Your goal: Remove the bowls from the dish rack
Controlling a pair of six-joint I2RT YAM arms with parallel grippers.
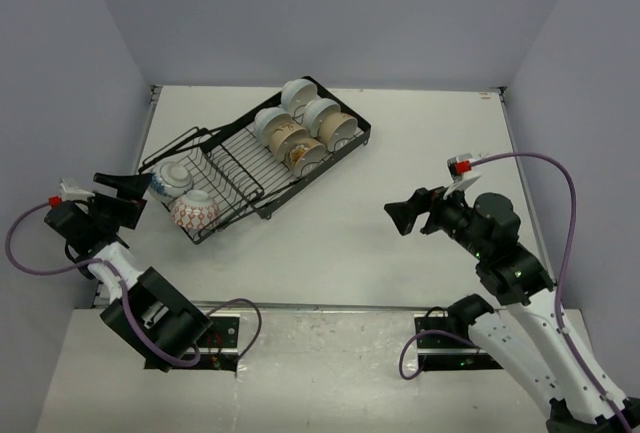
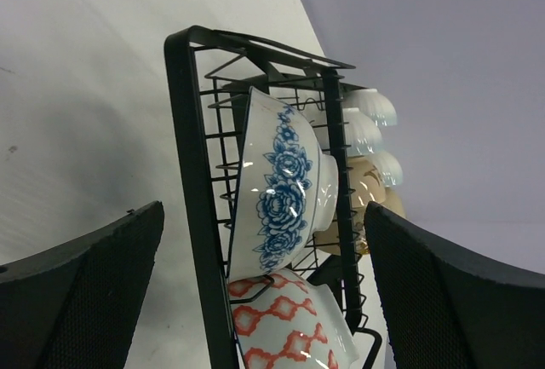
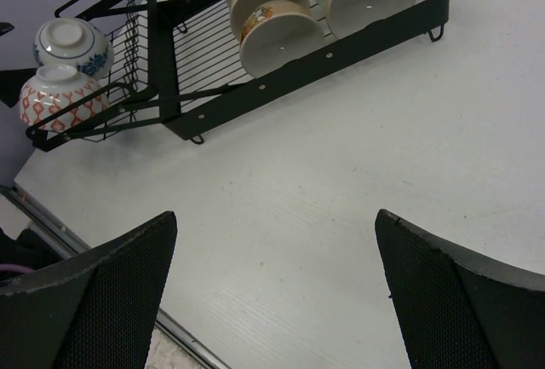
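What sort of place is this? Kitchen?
Likely a lab test cell, not a kitchen: bare grey walls box in a plain white table, robot arms mounted at its edge, dish rack of bowls as prop.

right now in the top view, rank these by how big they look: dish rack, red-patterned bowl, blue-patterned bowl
1. dish rack, by far the largest.
2. red-patterned bowl and blue-patterned bowl: side by side at the rack's near end, they look about alike, so I won't rank one above the other.
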